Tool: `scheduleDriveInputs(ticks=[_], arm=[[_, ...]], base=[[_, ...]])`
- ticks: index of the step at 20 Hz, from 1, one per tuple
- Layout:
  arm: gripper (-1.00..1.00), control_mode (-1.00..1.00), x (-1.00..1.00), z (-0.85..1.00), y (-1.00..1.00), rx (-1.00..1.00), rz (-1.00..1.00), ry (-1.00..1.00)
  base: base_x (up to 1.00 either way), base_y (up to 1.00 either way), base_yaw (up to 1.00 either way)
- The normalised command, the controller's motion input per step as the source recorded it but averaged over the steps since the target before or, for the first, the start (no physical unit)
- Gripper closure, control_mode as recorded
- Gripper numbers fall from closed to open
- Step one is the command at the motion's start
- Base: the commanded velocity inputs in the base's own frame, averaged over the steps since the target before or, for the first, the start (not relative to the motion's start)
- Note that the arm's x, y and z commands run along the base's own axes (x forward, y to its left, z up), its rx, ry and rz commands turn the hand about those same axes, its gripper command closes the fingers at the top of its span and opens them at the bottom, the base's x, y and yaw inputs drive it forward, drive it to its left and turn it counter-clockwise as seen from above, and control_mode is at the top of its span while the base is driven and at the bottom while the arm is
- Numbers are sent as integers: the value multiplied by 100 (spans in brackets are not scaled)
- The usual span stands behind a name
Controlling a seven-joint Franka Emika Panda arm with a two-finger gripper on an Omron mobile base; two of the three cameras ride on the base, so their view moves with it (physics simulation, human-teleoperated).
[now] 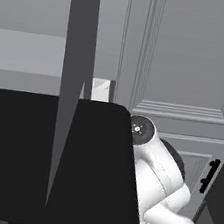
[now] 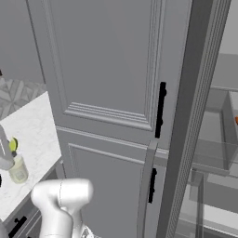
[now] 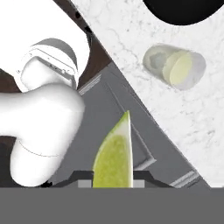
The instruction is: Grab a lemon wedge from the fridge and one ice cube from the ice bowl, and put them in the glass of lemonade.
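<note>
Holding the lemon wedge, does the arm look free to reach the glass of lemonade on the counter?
Probably yes: the gripper holds the lemon wedge, and the glass of lemonade stands on the marble counter with nothing between them.

Just light grey panelled cabinets (image 2: 107,69) with short black handles (image 2: 161,109), a white marble counter (image 2: 35,135) next to them, and patterned grey tile backsplash (image 2: 16,93) behind it.
</note>
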Motion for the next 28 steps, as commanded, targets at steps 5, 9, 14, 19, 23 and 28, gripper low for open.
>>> scheduleDriveInputs(ticks=[5,9,14,19,23,28], arm=[[100,-100,25,-31,73,-37,12,0],[100,-100,13,-1,8,-5,0,0],[100,-100,22,0,12,-3,0,0],[100,-100,32,-18,33,-18,6,0],[100,-100,31,-43,38,-28,5,0],[100,-100,26,-36,28,-15,2,0]], base=[[0,0,0],[0,0,0],[0,0,0],[0,0,0],[0,0,0],[0,0,0]])
